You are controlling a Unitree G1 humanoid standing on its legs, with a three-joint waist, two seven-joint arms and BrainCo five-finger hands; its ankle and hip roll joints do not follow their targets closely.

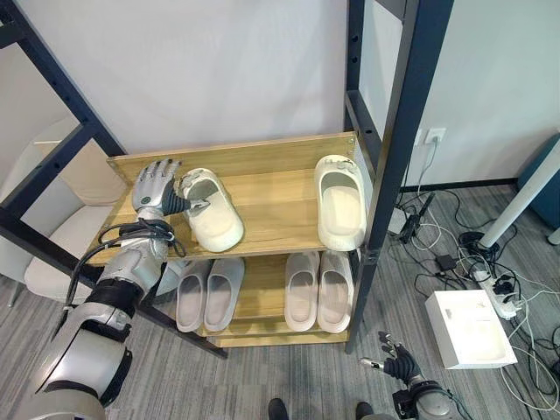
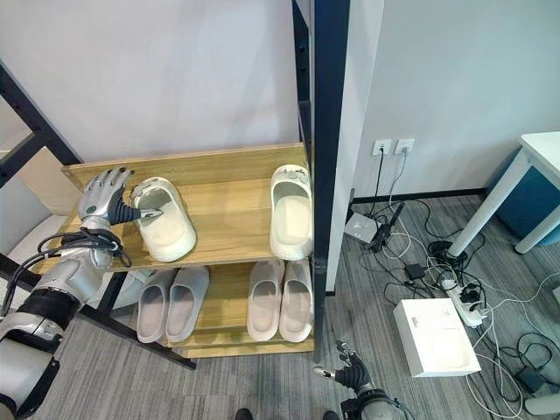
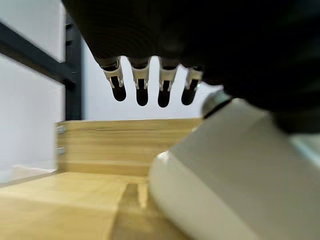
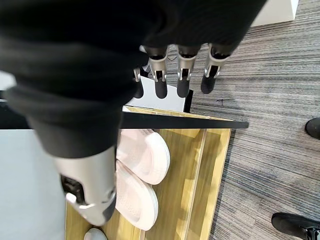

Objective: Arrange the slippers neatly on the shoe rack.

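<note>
Two shelves made up the shoe rack (image 1: 262, 166): the lower one already held two tidy pairs (image 1: 262, 293), while on the top shelf one cream slipper (image 1: 339, 203) lay straight and its mate (image 1: 210, 210) sat skewed and far apart, so pairing those looked like the remaining job. The left hand (image 1: 156, 186) was at the skewed slipper's side, fingers straight and spread. Smallest, the right hand (image 1: 398, 360) hung idle near the floor, fingers relaxed; its wrist view alone looked down at the lower pink pair (image 4: 140, 170).

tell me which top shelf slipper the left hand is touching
The angled cream slipper at the shelf's left end, against the left hand; the other slipper lies straight, far right.
</note>
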